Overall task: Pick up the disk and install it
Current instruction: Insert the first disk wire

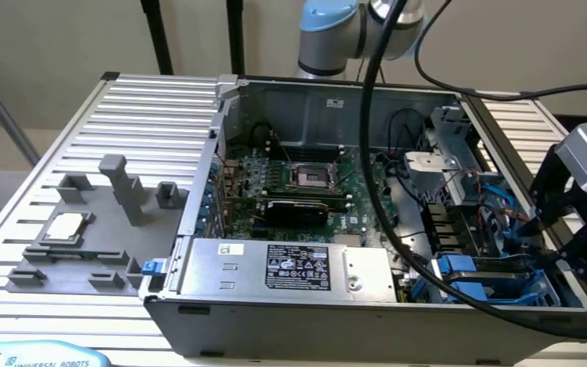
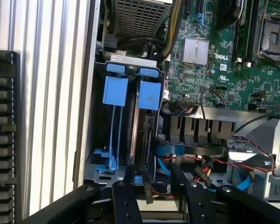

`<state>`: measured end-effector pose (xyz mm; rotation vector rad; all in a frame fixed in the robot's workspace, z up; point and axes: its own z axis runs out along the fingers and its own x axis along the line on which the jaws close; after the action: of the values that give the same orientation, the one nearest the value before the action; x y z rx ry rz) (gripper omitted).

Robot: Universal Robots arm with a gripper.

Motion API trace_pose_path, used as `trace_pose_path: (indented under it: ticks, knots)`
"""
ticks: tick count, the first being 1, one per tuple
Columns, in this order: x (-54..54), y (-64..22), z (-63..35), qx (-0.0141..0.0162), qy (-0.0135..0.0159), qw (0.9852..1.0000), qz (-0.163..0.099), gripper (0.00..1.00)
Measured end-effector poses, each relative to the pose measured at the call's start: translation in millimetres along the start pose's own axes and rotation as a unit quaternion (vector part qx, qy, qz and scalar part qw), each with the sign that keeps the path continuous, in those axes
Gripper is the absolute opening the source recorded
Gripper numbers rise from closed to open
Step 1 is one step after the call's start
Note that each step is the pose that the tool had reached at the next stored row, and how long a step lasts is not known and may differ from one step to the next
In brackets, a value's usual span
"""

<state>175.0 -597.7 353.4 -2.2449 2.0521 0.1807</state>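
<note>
The disk (image 2: 146,133) stands on edge in the drive bay at the corner of the open computer case, its blue carrier tab (image 2: 149,93) at the far end. In the exterior view the disk (image 1: 497,289) sits low in the blue bay at the case's front right. My gripper (image 2: 159,205) hangs over the near end of that bay with its black fingers (image 2: 126,203) spread wider than the disk's edge. The fingers do not press on it. In the exterior view the gripper (image 1: 559,248) is just right of the bay.
An empty blue carrier (image 2: 115,91) fills the neighbouring slot. Red and blue cables (image 2: 210,163) crowd the bay's side. The silver power supply (image 1: 293,267) and motherboard (image 1: 293,180) lie to the exterior view's left, with a grey fixture holding a chip (image 1: 66,227) beyond.
</note>
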Motion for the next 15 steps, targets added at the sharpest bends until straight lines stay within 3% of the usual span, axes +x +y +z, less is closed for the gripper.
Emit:
trace_pose_path:
  ticks: [9,15]
  knots:
    - [8.0,-0.7,-1.5,-0.0042,-0.0002,1.0000,-0.006,0.44]
    - [8.2,-0.8,-0.8,-0.0052,-0.0003,1.0000,-0.006,0.41]
